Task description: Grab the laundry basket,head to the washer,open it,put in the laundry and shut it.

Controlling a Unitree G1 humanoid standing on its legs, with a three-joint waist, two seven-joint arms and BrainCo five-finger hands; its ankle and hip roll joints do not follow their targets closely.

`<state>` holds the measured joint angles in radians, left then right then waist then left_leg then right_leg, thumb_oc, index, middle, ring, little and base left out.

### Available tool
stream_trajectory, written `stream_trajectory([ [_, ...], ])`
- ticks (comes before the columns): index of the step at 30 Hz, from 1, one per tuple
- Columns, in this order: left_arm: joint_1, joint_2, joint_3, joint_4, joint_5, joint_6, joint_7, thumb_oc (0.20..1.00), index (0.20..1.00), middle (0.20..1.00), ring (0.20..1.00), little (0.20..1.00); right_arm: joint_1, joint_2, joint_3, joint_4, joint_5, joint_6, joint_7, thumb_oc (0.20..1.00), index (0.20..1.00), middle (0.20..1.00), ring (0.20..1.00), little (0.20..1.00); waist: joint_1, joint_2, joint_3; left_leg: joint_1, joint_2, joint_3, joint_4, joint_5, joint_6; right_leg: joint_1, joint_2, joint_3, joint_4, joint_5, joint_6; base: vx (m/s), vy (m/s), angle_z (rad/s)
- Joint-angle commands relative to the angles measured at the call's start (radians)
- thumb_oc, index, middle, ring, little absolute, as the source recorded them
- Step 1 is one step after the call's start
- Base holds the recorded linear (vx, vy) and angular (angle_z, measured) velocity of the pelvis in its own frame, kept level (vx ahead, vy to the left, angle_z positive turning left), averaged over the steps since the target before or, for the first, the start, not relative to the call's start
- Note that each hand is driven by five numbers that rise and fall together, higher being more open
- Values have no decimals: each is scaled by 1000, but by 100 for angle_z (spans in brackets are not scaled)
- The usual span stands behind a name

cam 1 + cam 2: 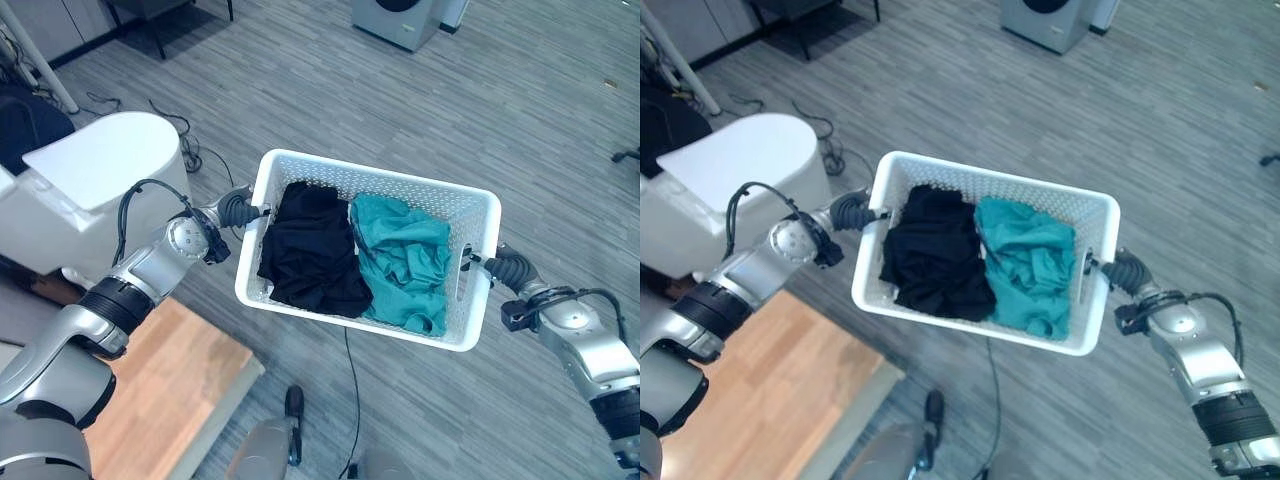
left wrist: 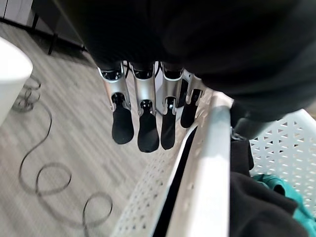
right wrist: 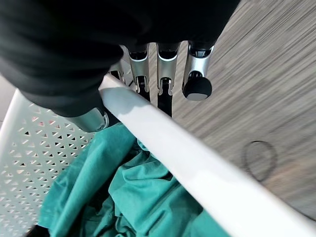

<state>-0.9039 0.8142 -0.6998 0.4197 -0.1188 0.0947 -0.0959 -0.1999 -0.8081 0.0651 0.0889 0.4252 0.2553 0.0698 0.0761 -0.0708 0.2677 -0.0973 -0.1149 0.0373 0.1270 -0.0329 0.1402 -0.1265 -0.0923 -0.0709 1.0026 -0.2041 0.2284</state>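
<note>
The white perforated plastic laundry basket [image 1: 470, 215] was held off the floor between both hands, one at each short end. The left hand [image 1: 236, 209] gripped the left rim: in the left wrist view its dark-tipped fingers [image 2: 140, 133] hung down the outside of the basket wall while the thumb crossed over the rim to the inside, so the rim was pinched. The right hand [image 1: 1122, 270] gripped the right rim the same way: in the right wrist view three fingers [image 3: 168, 94] went down behind the white rim bar, the thumb lay inside against the perforated wall, and one finger stood clear of the rim.

Inside the basket, a crumpled black garment [image 1: 308, 248] filled the left half and a crumpled teal garment [image 1: 404, 258] the right half, the two touching along the middle. Both lay below the rim.

The far long edge of the basket faced open grey wood-grain plank floor [image 1: 520, 110] running up to the grey-white front-loading washer [image 1: 398, 18] at the far end of the room, well apart from the basket. To the left, near the left arm, stood a white rounded bin with a flat lid [image 1: 100, 175]; a light wooden tabletop [image 1: 150, 390] lay below the left arm. Loose black cords [image 2: 44, 173] lay coiled on the floor to the left of the basket
</note>
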Motion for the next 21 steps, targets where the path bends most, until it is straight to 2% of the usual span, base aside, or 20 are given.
stream_trajectory([
  [1,-64,23,80,26,-41,-53,4,200,200,200,200,200,-53,-82,-125,-20,-6,-94,22,200,200,200,200,200,-75,70,-59,46,105,47,11,-47,-80,-83,-10,-106,-270,183,-50,267,-58,91],
  [2,-66,21,78,27,-41,-53,4,200,200,200,200,200,-51,-82,-128,-22,-7,-94,23,200,200,200,200,200,-79,73,-60,43,107,41,9,-43,-81,-81,-8,-115,-277,187,-53,416,-97,102],
  [3,-66,24,75,20,-38,-54,3,200,200,200,200,200,-38,-93,-143,-25,-5,-89,26,200,200,200,200,200,-92,73,-61,66,102,28,7,-59,-88,-92,-25,-112,-345,154,-68,262,-102,58],
  [4,-66,26,71,23,-39,-55,1,200,200,200,200,200,-29,-98,-155,-29,-1,-89,24,200,200,200,200,200,-104,78,-64,81,105,17,5,-68,-99,-95,-33,-115,-433,136,-81,422,-175,97],
  [5,-64,27,69,23,-37,-57,2,200,200,200,200,200,-26,-108,-161,-23,10,-92,18,200,200,200,200,200,-118,78,-63,108,104,1,7,-96,-114,-106,-50,-105,-581,135,-87,281,-131,103],
  [6,-63,27,69,23,-37,-57,2,200,200,200,200,200,-27,-108,-161,-23,10,-92,18,200,200,200,200,200,-119,79,-62,109,105,0,7,-96,-114,-104,-49,-107,-585,137,-87,486,-224,98],
  [7,-44,40,78,20,-39,-64,3,200,200,200,200,200,-21,-131,-173,-22,16,-88,16,200,200,200,200,200,-136,80,-67,164,103,-21,-4,-135,-131,-119,-75,-96,-809,187,-72,655,-298,60],
  [8,-48,34,74,37,-30,-71,10,200,200,200,200,200,-26,-139,-175,-10,21,-89,10,200,200,200,200,200,-149,76,-71,218,107,-28,-8,-159,-150,-165,-99,-91,-940,248,-39,671,-296,76],
  [9,-47,33,75,39,-30,-73,11,200,200,200,200,200,-27,-140,-174,-9,21,-90,10,200,200,200,200,200,-149,83,-71,222,114,-29,-10,-162,-152,-153,-92,-97,-956,255,-38,481,-214,64],
  [11,-46,42,76,51,-22,-79,9,200,200,200,200,200,-17,-154,-193,-2,8,-80,12,200,200,200,200,200,-165,92,-69,269,131,-38,-6,-178,-167,-184,-111,-120,-1033,282,-19,387,-174,43],
  [13,-55,55,65,77,-17,-90,6,200,200,200,200,200,-13,-168,-201,11,-12,-75,13,200,200,200,200,200,-187,104,-78,329,154,-46,-11,-183,-182,-204,-102,-124,-1034,299,-11,510,-239,53],
  [14,-81,67,40,83,-9,-95,0,200,200,200,200,200,-4,-182,-204,13,-16,-76,14,200,200,200,200,200,-195,100,-96,350,158,-51,-9,-191,-189,-183,-97,-119,-1026,302,-12,714,-377,52],
  [15,-82,68,38,83,-31,-102,3,200,200,200,200,200,19,-196,-219,15,-20,-69,23,200,200,200,200,200,-213,103,-113,377,186,-74,42,-162,-201,-159,-55,-61,-977,333,-31,547,-309,54],
  [16,-81,67,38,82,-31,-102,3,200,200,200,200,200,22,-197,-221,13,-20,-68,24,200,200,200,200,200,-213,100,-115,374,182,-76,41,-159,-201,-161,-58,-60,-977,335,-32,555,-305,54],
  [17,-78,70,35,88,-43,-104,-3,200,200,200,200,200,28,-208,-228,13,0,-76,19,200,200,200,200,200,-223,118,-126,365,219,-59,130,-81,-215,-137,-27,-49,-967,334,-50,305,-268,23],
  [18,-66,75,42,96,-51,-107,-1,200,200,200,200,200,43,-217,-240,13,15,-86,15,200,200,200,200,200,-228,114,-122,310,256,-55,290,42,-221,-120,-10,-33,-946,330,-78,446,-418,-11],
  [19,-55,90,47,86,-57,-101,-3,200,200,200,200,200,46,-217,-242,14,18,-85,9,200,200,200,200,200,-224,93,-122,263,279,-29,411,110,-207,-92,-6,-29,-942,315,-108,408,-491,-25],
  [20,-57,123,50,74,-68,-91,0,200,200,200,200,200,34,-215,-231,12,34,-92,5,200,200,200,200,200,-208,91,-123,217,308,-22,560,130,-200,-58,25,-39,-946,289,-143,404,-482,-15],
  [21,-52,136,57,65,-79,-86,2,200,200,200,200,200,16,-208,-217,15,39,-99,-8,200,200,200,200,200,-190,82,-115,163,310,-32,684,146,-199,-22,42,-41,-954,272,-169,348,-462,-41],
])
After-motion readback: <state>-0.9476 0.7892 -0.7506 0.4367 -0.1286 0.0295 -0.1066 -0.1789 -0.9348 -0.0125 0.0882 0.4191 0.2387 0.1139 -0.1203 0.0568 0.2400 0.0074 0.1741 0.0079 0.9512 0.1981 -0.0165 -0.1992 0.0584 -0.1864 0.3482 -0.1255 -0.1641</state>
